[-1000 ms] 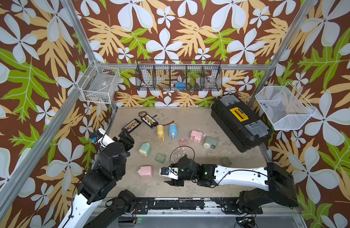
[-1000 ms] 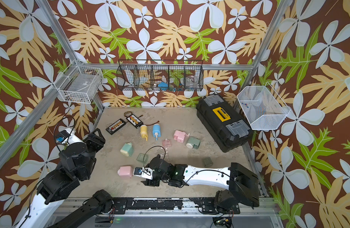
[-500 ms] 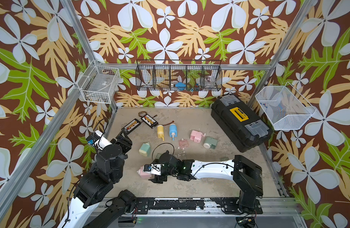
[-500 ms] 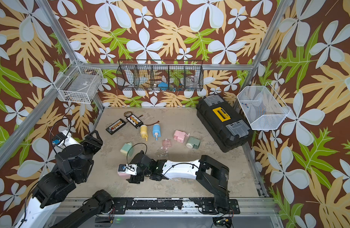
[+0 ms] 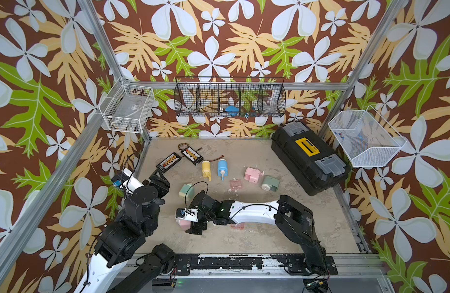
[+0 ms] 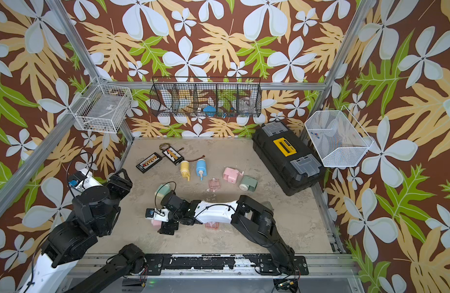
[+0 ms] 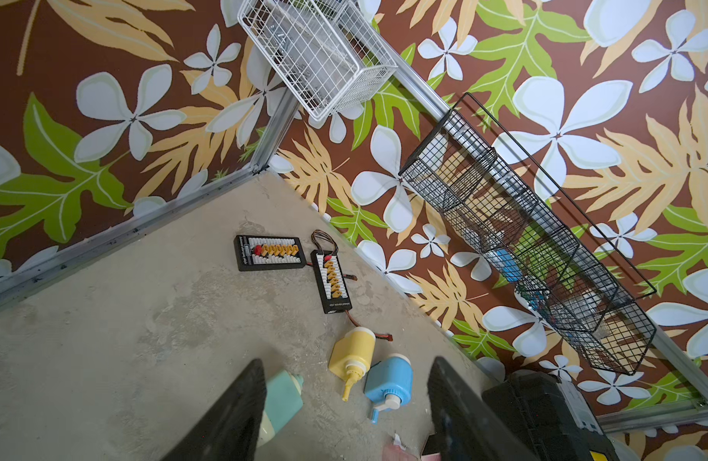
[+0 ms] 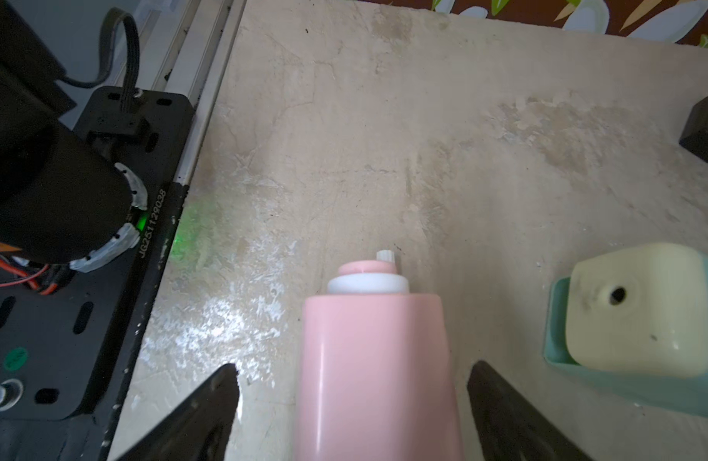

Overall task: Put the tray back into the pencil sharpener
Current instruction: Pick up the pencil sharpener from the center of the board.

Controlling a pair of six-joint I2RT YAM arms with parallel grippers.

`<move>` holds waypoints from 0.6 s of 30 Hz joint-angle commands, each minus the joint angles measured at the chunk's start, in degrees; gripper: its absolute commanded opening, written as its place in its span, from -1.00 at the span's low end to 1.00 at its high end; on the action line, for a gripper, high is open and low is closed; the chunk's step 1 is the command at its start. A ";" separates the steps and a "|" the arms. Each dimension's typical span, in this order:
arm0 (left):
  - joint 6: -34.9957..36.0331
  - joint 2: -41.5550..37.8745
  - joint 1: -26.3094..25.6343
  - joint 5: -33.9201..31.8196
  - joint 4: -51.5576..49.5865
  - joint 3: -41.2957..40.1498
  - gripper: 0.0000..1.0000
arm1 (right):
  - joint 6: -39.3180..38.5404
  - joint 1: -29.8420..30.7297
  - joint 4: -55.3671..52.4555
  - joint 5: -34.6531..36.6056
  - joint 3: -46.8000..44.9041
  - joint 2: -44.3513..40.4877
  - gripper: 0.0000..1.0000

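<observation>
right arm (image 5: 254, 210): white link, black joints | fingers (image 8: 200, 419): black, pointed

A: Pink sharpener (image 5: 182, 223)?
B: Right wrist camera (image 5: 186, 213) is covering most of it.
A: Pink tray (image 5: 238, 227)?
B: Right forearm (image 5: 254, 209) is hiding half.
A: Right wrist view?
B: Edge is cropping the sharpener's body.
A: Black basket (image 5: 230, 83)?
B: Contents are showing too small to tell.

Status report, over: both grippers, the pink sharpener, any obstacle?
Left gripper open, holding nothing. Right gripper open, astride pink sharpener, no grip. Pink tray loose beneath right arm, not inserted. Teal sharpener close beside right gripper.
</observation>
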 commanded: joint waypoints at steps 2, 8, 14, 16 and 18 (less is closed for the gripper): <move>0.30 0.32 0.10 0.02 0.10 0.05 0.33 | 0.11 -0.29 -3.88 -1.46 2.41 1.83 0.70; 0.95 0.63 0.10 -0.04 0.34 0.40 0.33 | 0.14 -0.52 -6.60 -2.69 5.13 4.21 0.45; 1.05 0.66 0.10 -0.17 0.54 0.23 0.34 | 0.36 -0.49 -7.40 -3.88 5.82 3.76 -0.01; 0.91 0.53 0.10 -0.21 0.54 0.08 0.34 | 0.24 -0.49 -7.40 -4.05 5.24 2.93 -0.10; 0.78 0.48 0.10 -0.20 0.58 -0.14 0.34 | 0.06 -0.51 -7.31 -4.06 4.42 1.53 -0.18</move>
